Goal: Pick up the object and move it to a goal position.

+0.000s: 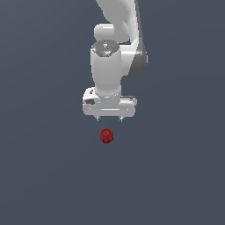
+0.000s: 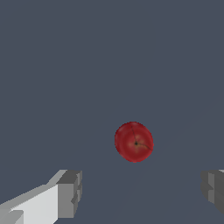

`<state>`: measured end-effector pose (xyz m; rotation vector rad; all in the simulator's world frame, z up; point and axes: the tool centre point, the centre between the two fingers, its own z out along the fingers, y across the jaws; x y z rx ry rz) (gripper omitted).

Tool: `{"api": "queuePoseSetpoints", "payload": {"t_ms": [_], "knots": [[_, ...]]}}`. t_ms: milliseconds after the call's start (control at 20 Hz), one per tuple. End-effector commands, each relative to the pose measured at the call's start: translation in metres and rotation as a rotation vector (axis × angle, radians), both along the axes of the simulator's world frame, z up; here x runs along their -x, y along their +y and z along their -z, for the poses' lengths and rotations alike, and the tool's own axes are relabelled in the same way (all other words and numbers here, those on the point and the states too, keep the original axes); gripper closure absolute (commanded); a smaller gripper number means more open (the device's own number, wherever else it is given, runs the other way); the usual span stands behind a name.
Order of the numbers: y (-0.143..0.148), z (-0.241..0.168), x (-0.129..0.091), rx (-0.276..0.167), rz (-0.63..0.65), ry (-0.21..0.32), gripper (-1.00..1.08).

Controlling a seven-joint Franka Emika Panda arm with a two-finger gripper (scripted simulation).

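Observation:
The object is a small dark red apple lying on the flat grey floor, just below my white gripper in the exterior view. The gripper points down and its jaws stand wide open with nothing between them. It is above the apple and not touching it. In the wrist view the apple lies beyond the two grey fingertips, between their lines but ahead of them. The gripper in the wrist view is empty.
The plain grey floor spreads on every side of the apple. The white arm rises behind the gripper toward the top of the exterior view. No other object shows.

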<state>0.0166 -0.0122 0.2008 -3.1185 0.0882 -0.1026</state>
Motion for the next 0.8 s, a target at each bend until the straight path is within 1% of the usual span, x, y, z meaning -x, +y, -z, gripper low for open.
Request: {"api": "queuePoseSetpoints", "payload": {"t_ms": [0, 150, 450, 750], "knots": [[0.0, 0.0, 0.0, 0.0, 0.0, 0.0, -0.92], [-0.003, -0.001, 0.0, 0.003, -0.001, -0.003, -0.92], [-0.021, -0.007, -0.001, 0.021, 0.0, -0.016, -0.92], [-0.021, -0.007, -0.001, 0.022, -0.004, -0.016, -0.92]]}}
